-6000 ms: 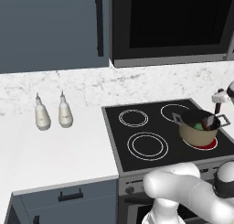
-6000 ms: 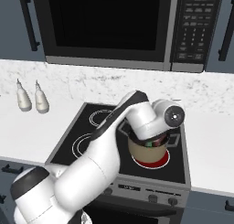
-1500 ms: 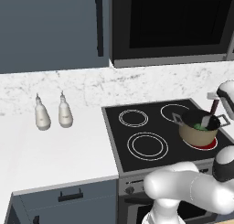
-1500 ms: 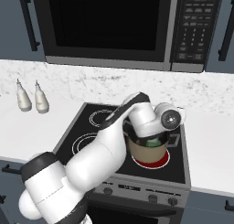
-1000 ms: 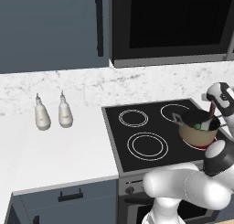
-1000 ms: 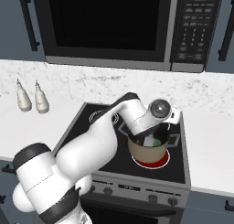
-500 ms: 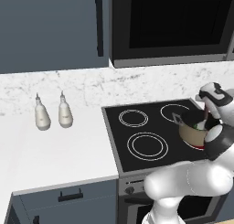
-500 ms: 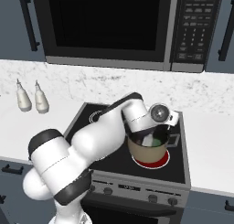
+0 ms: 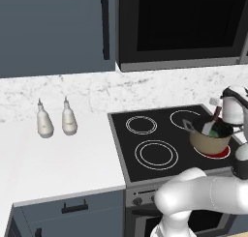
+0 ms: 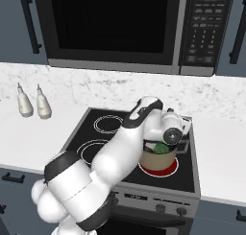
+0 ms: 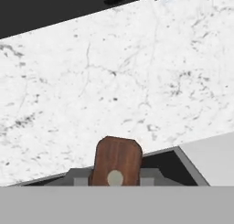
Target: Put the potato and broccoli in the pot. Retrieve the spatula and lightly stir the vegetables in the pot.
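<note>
Looking from the left base view, we saw the pot (image 9: 210, 139) standing on the near right burner of the stove (image 9: 160, 134), over a ring that glowed red (image 9: 220, 154). The pot was tan outside and dark inside, with a small grey handle on its left side. In the right base view the same pot (image 10: 158, 157) sat just under the robot's hand, and a dark green piece, the broccoli (image 10: 161, 146), lay inside it. We could not make out the potato in any picture.

The spatula (image 9: 213, 121) stood in the pot, leaning a little, with its silver-grey blade down near the rim and its reddish-brown handle going up toward the hand. In the hand view the end of the brown handle (image 11: 117, 161) sat low in the middle, right where the fingers come together, in front of the speckled white backsplash (image 11: 114, 81). The gripper (image 9: 219, 110) was closed around this handle, holding the spatula in the pot.

Two white bottles (image 9: 57, 118) with pointed tips stood side by side on the white counter (image 9: 58, 158), well apart from the stove on its left, near the wall. A dark microwave (image 10: 120, 25) hung above the stove.
</note>
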